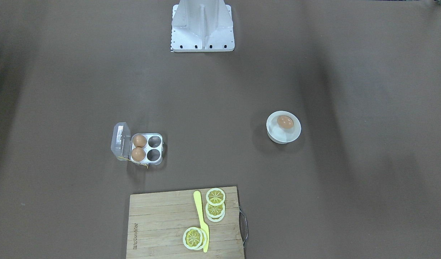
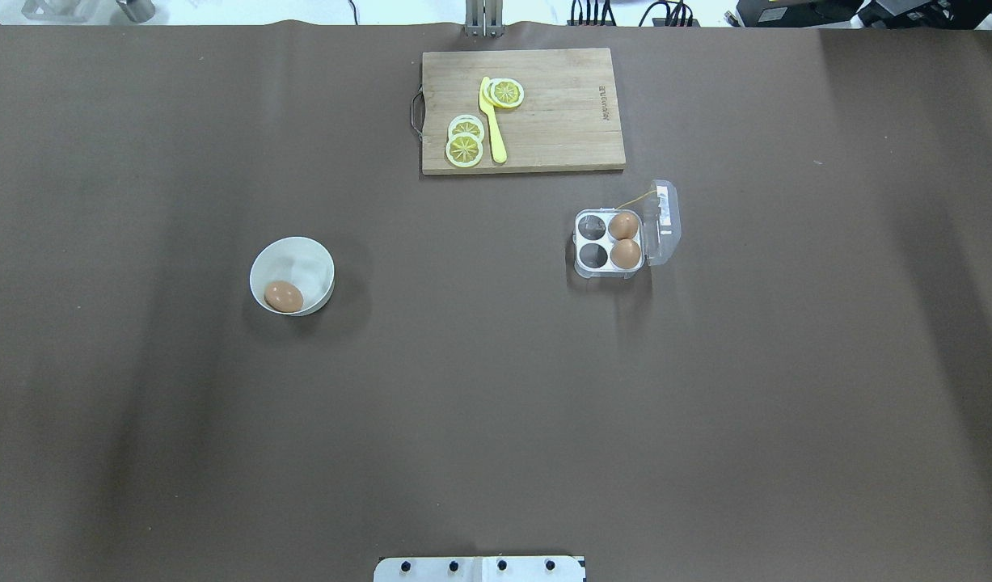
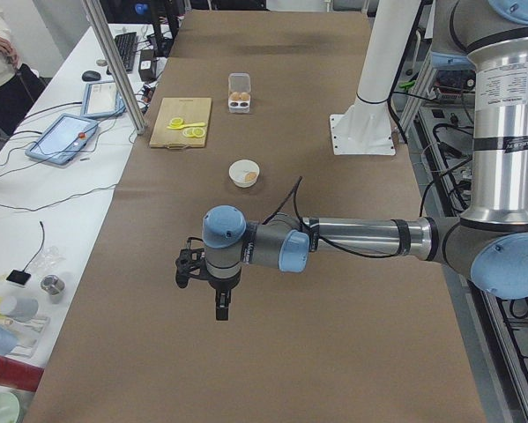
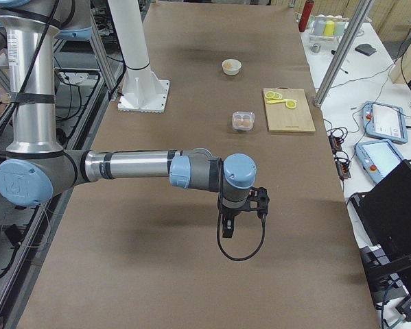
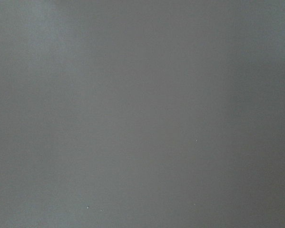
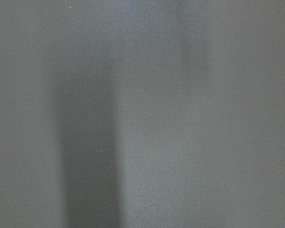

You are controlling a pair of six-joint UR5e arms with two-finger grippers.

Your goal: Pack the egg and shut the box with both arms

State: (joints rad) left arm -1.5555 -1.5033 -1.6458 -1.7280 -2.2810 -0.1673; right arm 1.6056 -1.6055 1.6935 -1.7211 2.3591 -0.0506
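My left end effector (image 3: 221, 306) hangs above the brown worktop (image 2: 496, 404), well apart from the bowl (image 2: 301, 247). My right end effector (image 4: 227, 229) hangs likewise, well apart from the box (image 2: 608, 241). Both appear in side views only; I cannot tell whether their fingers are apart or together. Both wrist cameras show bare worktop.

The egg (image 2: 283, 296) lies in the white bowl on my left half. The box sits on my right half, lid (image 2: 664, 217) open. Two eggs (image 2: 622, 225) fill the cells beside the lid; the other two cells are vacant. The cutting board (image 2: 560, 113) lies at the far edge.
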